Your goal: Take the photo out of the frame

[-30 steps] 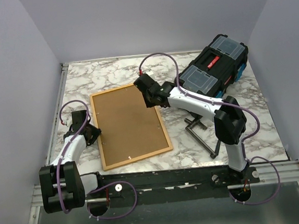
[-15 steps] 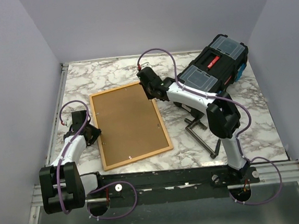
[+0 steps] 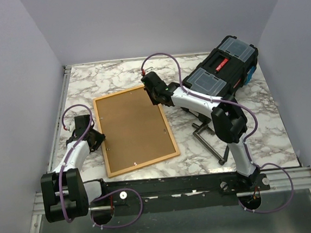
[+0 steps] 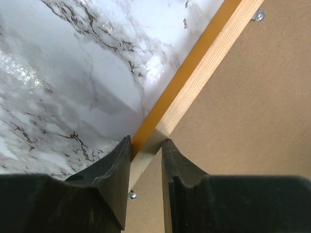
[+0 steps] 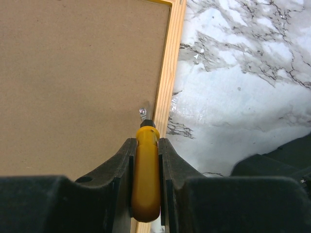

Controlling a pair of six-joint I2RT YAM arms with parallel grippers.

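Observation:
The frame (image 3: 142, 165) lies face down on the marble table, its light wood back up. The photo's brown backing board (image 3: 134, 126) fills it; the sunset side is hidden. My left gripper (image 3: 99, 137) is shut on the frame's left rail (image 4: 194, 82), one finger on the orange outer side and one on the board side. My right gripper (image 3: 153, 90) is shut on a yellow-handled screwdriver (image 5: 146, 170). Its tip sits at a small metal clip (image 5: 143, 112) by the frame's right rail (image 5: 170, 68), near the far right corner.
A black toolbox (image 3: 222, 72) with clear lid compartments stands at the back right. A black metal clamp-like tool (image 3: 209, 136) lies on the table right of the frame, beside the right arm. Small metal clips (image 4: 259, 15) sit along the frame's inner edge.
My right gripper with the screwdriver has moved a little away from the bases toward the frame's far right corner, and the right arm has stretched out. The left gripper and frame have not moved.

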